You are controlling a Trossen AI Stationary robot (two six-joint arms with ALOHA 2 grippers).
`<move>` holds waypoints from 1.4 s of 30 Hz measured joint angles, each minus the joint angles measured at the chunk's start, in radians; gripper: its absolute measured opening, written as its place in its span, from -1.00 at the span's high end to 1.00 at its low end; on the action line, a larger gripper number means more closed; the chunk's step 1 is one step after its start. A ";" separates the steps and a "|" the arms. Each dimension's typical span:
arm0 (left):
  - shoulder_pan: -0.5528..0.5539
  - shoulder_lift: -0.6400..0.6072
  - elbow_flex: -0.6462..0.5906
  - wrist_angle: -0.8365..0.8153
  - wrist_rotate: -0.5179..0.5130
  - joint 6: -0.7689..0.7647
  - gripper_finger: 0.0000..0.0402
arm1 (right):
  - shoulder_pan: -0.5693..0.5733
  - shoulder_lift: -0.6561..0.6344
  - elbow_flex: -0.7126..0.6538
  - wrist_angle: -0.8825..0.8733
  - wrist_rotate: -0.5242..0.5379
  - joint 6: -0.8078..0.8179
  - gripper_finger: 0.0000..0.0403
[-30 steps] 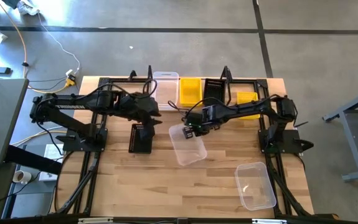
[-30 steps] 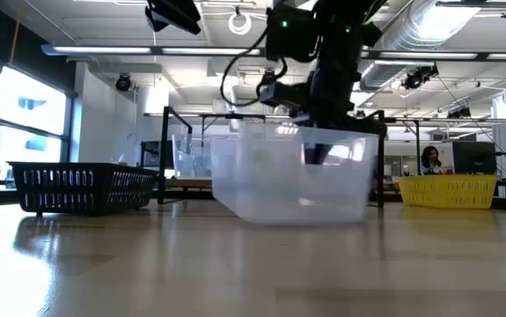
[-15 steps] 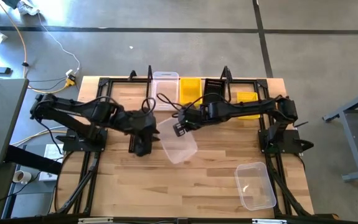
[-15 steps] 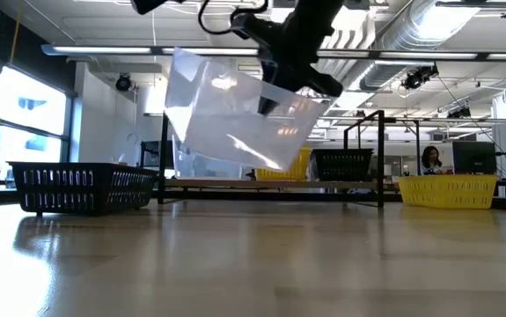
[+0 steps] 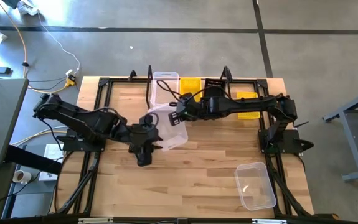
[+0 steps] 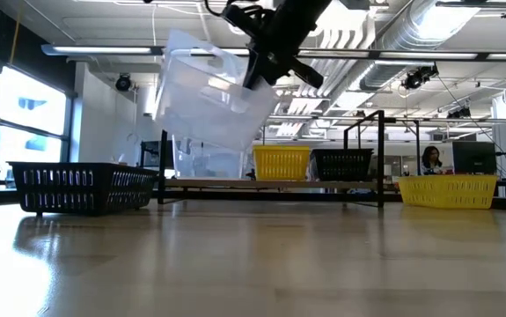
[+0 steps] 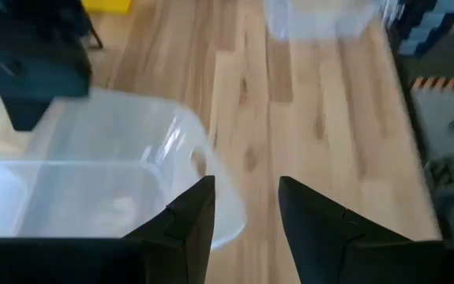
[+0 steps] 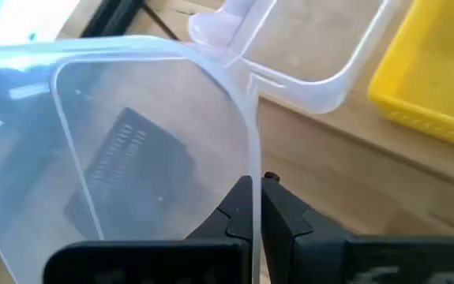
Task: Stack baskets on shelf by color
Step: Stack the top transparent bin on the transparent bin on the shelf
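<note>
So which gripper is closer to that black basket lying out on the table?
Left. The left gripper hovers right over the black basket; the right gripper holds a clear basket toward the shelf.

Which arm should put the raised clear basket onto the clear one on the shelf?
Right. Its pincer is shut on the raised clear basket's wall, right by the shelved clear basket. The left pincer is open, holds nothing, and sits by the black basket on the table.

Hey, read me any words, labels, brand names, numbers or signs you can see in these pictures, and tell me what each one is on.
No readable text: none shows on the clear basket held by the right gripper, the yellow basket, the black basket or the shelf.
</note>
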 joint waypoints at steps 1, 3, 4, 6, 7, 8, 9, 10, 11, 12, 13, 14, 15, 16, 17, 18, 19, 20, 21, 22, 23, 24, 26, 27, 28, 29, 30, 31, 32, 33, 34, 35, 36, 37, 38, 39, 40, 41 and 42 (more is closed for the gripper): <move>0.000 0.011 -0.001 -0.001 0.001 0.020 0.35 | 0.000 0.000 0.000 0.004 -0.002 0.012 1.00; 0.000 0.035 0.002 0.010 0.000 0.067 0.35 | -0.002 0.000 0.000 -0.001 -0.010 0.021 1.00; 0.000 0.039 0.000 -0.014 0.000 0.092 0.35 | -0.003 0.000 0.000 -0.003 -0.017 0.027 1.00; 0.000 0.063 0.002 -0.019 -0.001 0.123 0.35 | -0.006 0.000 0.000 -0.016 -0.035 0.046 1.00; 0.000 0.072 0.004 -0.015 -0.001 0.131 0.35 | -0.008 0.000 0.000 -0.020 -0.044 0.047 1.00; 0.000 0.078 0.000 -0.041 0.000 0.133 0.35 | -0.012 0.000 0.000 -0.020 -0.056 0.051 1.00; 0.000 0.085 -0.002 -0.066 0.000 0.134 0.35 | -0.015 0.000 0.000 -0.025 -0.062 0.063 1.00; 0.000 0.098 0.001 -0.052 0.000 0.134 0.35 | -0.019 0.000 0.000 -0.033 -0.069 0.067 1.00; 0.000 0.108 0.004 -0.045 0.000 0.135 0.35 | -0.024 0.000 0.000 -0.042 -0.081 0.067 1.00; 0.000 0.113 0.001 -0.074 0.001 0.140 0.35 | -0.028 0.000 0.000 -0.047 -0.093 0.067 1.00; 0.000 0.117 -0.002 -0.109 0.006 0.150 0.35 | -0.033 -0.001 0.000 -0.050 -0.113 0.065 1.00; 0.000 0.129 0.000 -0.101 0.010 0.158 0.35 | -0.037 -0.001 0.000 -0.057 -0.128 0.065 1.00; -0.001 0.138 0.004 -0.088 0.012 0.163 0.35 | -0.039 -0.001 0.000 -0.068 -0.138 0.065 1.00; -0.001 0.142 0.002 -0.110 0.012 0.165 0.35 | -0.042 -0.001 0.000 -0.074 -0.144 0.066 1.00; -0.001 0.143 -0.001 -0.143 0.012 0.167 0.35 | -0.043 -0.001 0.000 -0.074 -0.148 0.067 1.00; -0.003 0.148 0.000 -0.145 0.015 0.177 0.35 | -0.044 -0.001 0.000 -0.074 -0.153 0.067 1.00; -0.005 0.153 0.004 -0.135 0.015 0.192 0.35 | -0.044 -0.001 0.000 -0.074 -0.164 0.067 1.00; -0.006 0.157 0.003 -0.150 0.015 0.210 0.35 | -0.044 -0.002 0.000 -0.071 -0.176 0.067 1.00; -0.008 0.158 0.000 -0.183 0.015 0.228 0.35 | -0.043 -0.002 0.000 -0.070 -0.185 0.066 1.00; -0.011 0.157 -0.001 -0.200 0.014 0.243 0.35 | -0.042 -0.002 0.000 -0.071 -0.188 0.067 1.00; -0.015 0.157 0.001 -0.195 0.013 0.258 0.35 | -0.042 -0.002 0.000 -0.071 -0.192 0.067 1.00; -0.017 0.156 0.002 -0.202 0.010 0.271 0.35 | -0.040 -0.002 0.000 -0.070 -0.193 0.072 1.00; -0.019 0.156 0.001 -0.228 0.000 0.297 0.35 | -0.036 -0.003 0.000 -0.069 -0.192 0.086 1.00; -0.020 0.156 0.001 -0.226 -0.004 0.311 0.35 | -0.034 -0.003 0.000 -0.066 -0.192 0.090 1.00; -0.020 0.156 0.001 -0.231 -0.011 0.324 0.35 | -0.032 -0.003 0.000 -0.060 -0.191 0.091 1.00; -0.020 0.155 0.001 -0.236 -0.016 0.332 0.35 | -0.028 -0.003 0.000 -0.057 -0.191 0.090 1.00; -0.020 0.155 0.001 -0.235 -0.020 0.333 0.35 | -0.026 -0.003 0.000 -0.058 -0.189 0.091 1.00; -0.020 0.155 0.001 -0.234 -0.023 0.333 0.35 | -0.024 -0.003 0.000 -0.062 -0.185 0.093 1.00; -0.020 0.155 0.001 -0.235 -0.026 0.331 0.35 | -0.023 -0.003 0.000 -0.066 -0.181 0.099 1.00; -0.024 0.155 0.001 -0.235 -0.033 0.320 0.35 | -0.023 -0.003 0.000 -0.070 -0.173 0.107 1.00; -0.030 0.155 0.001 -0.234 -0.048 0.304 0.35 | -0.023 -0.003 0.000 -0.076 -0.162 0.117 1.00; -0.036 0.155 0.003 -0.235 -0.060 0.282 0.35 | -0.024 -0.003 0.000 -0.081 -0.150 0.127 1.00; -0.045 0.155 0.010 -0.240 -0.072 0.262 0.35 | -0.029 -0.003 0.000 -0.085 -0.136 0.138 1.00; -0.055 0.155 0.020 -0.236 -0.085 0.257 0.35 | -0.035 -0.003 0.000 -0.085 -0.130 0.152 1.00; -0.066 0.155 0.028 -0.228 -0.098 0.264 0.35 | -0.042 -0.003 0.000 -0.082 -0.127 0.165 1.00; -0.078 0.155 0.034 -0.221 -0.111 0.286 0.35 | -0.047 -0.003 0.000 -0.077 -0.123 0.172 1.00; -0.088 0.155 0.035 -0.210 -0.130 0.312 0.35 | -0.054 -0.003 0.000 -0.072 -0.122 0.174 1.00; -0.098 0.155 0.035 -0.195 -0.153 0.337 0.35 | -0.059 -0.003 0.000 -0.072 -0.120 0.179 1.00; -0.107 0.155 0.035 -0.178 -0.178 0.363 0.35 | -0.064 -0.003 0.000 -0.073 -0.118 0.189 1.00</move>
